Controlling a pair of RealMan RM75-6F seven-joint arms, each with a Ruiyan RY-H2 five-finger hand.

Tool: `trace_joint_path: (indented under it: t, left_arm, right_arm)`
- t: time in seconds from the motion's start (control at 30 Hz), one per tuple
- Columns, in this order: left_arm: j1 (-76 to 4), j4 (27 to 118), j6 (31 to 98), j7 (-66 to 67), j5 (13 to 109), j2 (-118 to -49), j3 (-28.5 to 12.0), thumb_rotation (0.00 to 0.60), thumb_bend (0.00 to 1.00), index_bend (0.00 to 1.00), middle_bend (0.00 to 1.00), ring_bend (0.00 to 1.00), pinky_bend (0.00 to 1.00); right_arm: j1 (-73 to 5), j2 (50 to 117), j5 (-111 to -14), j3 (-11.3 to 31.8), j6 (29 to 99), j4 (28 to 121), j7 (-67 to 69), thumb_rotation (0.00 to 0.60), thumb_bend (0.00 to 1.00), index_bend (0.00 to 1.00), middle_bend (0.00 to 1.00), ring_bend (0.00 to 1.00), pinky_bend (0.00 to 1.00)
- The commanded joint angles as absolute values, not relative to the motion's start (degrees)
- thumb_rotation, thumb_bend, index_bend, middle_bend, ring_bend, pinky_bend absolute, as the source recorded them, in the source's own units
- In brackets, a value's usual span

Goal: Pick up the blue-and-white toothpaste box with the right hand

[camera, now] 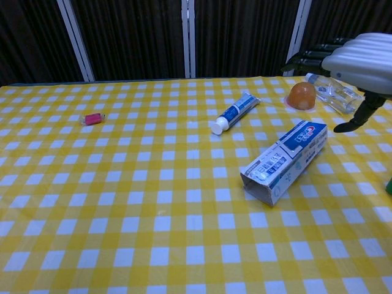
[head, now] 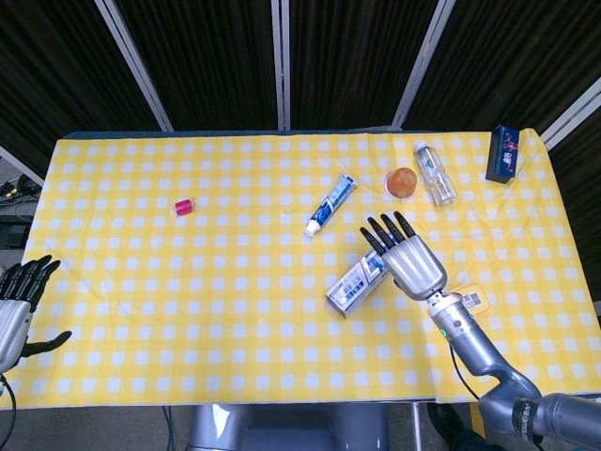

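Note:
The blue-and-white toothpaste box (head: 357, 282) (camera: 285, 160) lies flat on the yellow checked table (head: 188, 310), slanted, its open white end nearest the front edge. My right hand (head: 408, 258) (camera: 361, 58) hovers just right of and above the box with fingers stretched out and thumb hanging down, holding nothing and clear of the box. My left hand (head: 14, 305) shows at the table's lower left edge in the head view, fingers extended and empty.
Behind the box lie a toothpaste tube (head: 331, 205) (camera: 235, 113), an orange round object (head: 403, 180) (camera: 302, 95) and a clear bottle (head: 435, 173) (camera: 334, 92). A dark blue box (head: 502, 153) sits far right, a small pink item (head: 183, 207) (camera: 93, 118) far left.

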State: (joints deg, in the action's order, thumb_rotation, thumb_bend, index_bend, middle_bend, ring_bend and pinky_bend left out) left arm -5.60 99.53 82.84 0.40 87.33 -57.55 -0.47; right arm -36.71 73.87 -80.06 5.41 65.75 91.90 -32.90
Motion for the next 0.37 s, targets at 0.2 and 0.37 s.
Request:
trace_joint_path:
  t: [0.2, 0.37]
  left_arm:
    - [-5.15, 99.84, 83.96, 0.16, 88.66, -57.29, -0.09, 0.6, 0.0, 0.0, 0.0, 0.0, 0.0]
    - [-4.85, 99.79, 84.48, 0.85, 89.36, -57.5, 0.24, 0.6, 0.0, 0.0, 0.0, 0.0, 0.0]
  right_arm:
    - [-24.87, 65.31, -85.52, 1.05, 80.89, 96.87, -21.85, 0.6, 0.0, 0.0, 0.0, 0.0, 0.03]
    - [-17.85, 62.4, -87.46, -1.23, 89.33, 96.95, -15.82, 0.6, 0.0, 0.0, 0.0, 0.0, 0.01]
